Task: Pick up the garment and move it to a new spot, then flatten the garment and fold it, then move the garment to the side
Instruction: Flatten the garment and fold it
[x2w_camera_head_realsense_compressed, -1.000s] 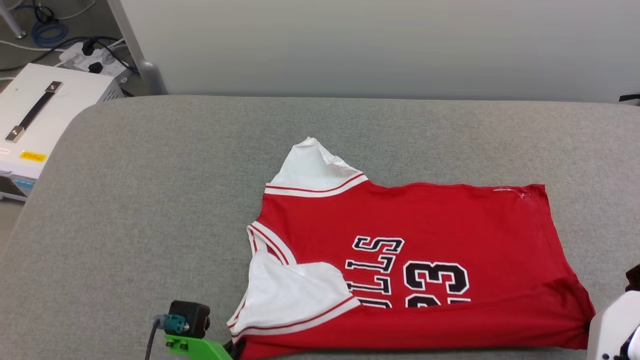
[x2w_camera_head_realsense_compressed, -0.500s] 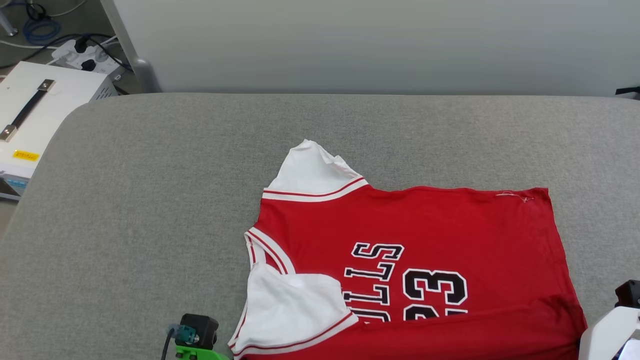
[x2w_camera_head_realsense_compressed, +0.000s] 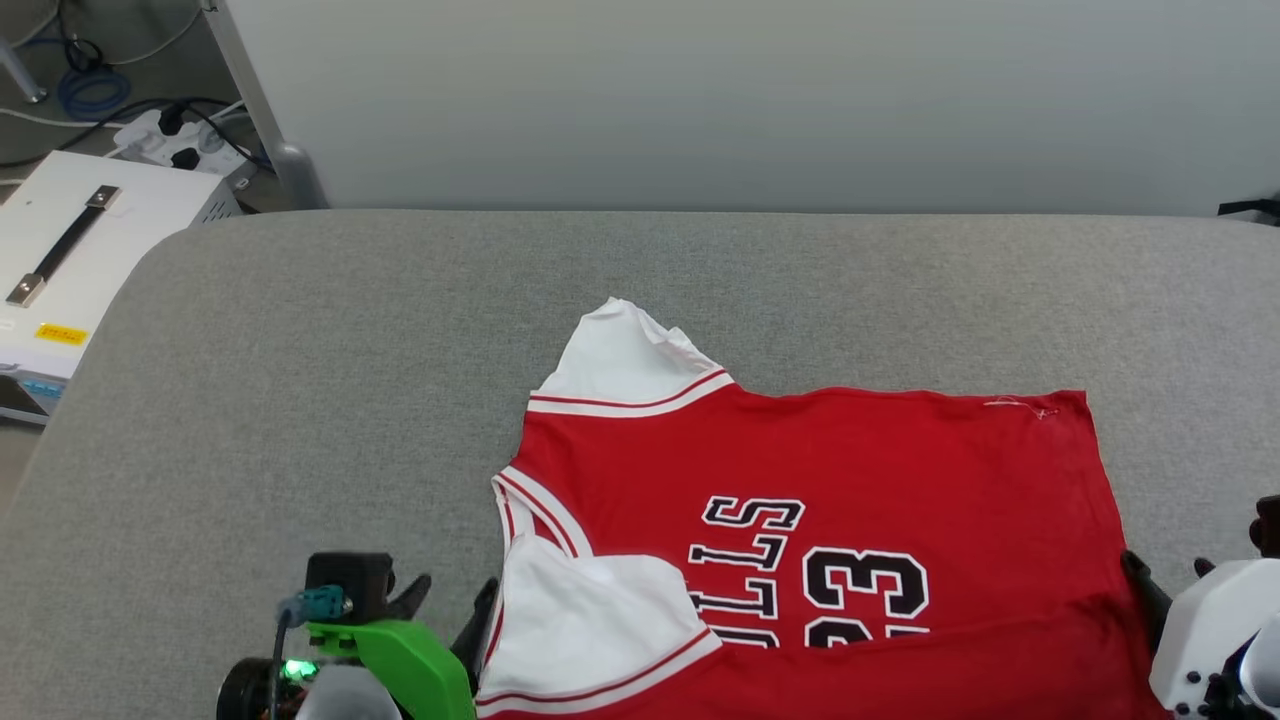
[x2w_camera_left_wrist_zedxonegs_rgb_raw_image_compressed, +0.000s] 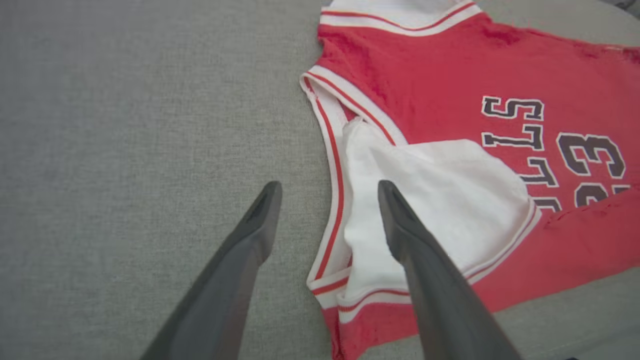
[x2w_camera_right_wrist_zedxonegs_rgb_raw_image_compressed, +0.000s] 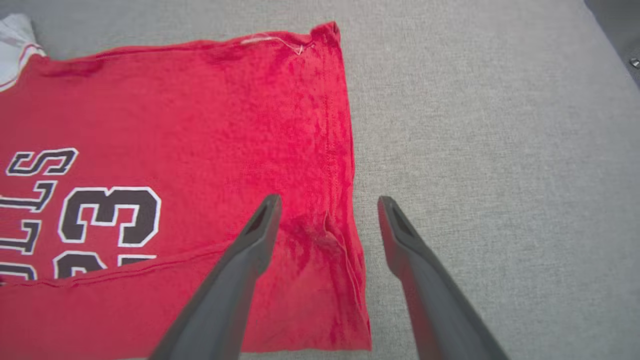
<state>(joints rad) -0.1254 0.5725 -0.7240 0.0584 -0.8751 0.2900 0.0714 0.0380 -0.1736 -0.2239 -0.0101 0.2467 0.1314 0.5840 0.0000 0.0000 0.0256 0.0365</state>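
The garment (x2w_camera_head_realsense_compressed: 820, 470), a red jersey with white sleeves and a black "23" print, lies sideways on the grey padded surface (x2w_camera_head_realsense_compressed: 300, 400). Its near edge is folded up over the lower part of the print. My left gripper (x2w_camera_head_realsense_compressed: 452, 595) is open at the collar end. In the left wrist view the left gripper (x2w_camera_left_wrist_zedxonegs_rgb_raw_image_compressed: 328, 187) straddles the striped shoulder trim of the garment (x2w_camera_left_wrist_zedxonegs_rgb_raw_image_compressed: 425, 65) without gripping it. My right gripper (x2w_camera_head_realsense_compressed: 1168, 570) is open at the hem end. In the right wrist view the right gripper (x2w_camera_right_wrist_zedxonegs_rgb_raw_image_compressed: 328, 200) stands over the hem corner of the garment (x2w_camera_right_wrist_zedxonegs_rgb_raw_image_compressed: 200, 115).
A white box with a black handle (x2w_camera_head_realsense_compressed: 70, 250) sits off the surface's left end, with a power strip and cables (x2w_camera_head_realsense_compressed: 175, 140) behind it. A pale wall panel (x2w_camera_head_realsense_compressed: 700, 100) runs along the far edge. Bare grey padding lies left of and beyond the garment.
Both grippers have opened and let go of the garment's near edge, which now lies folded over the print. Both have come further into the head view, which has shifted slightly.
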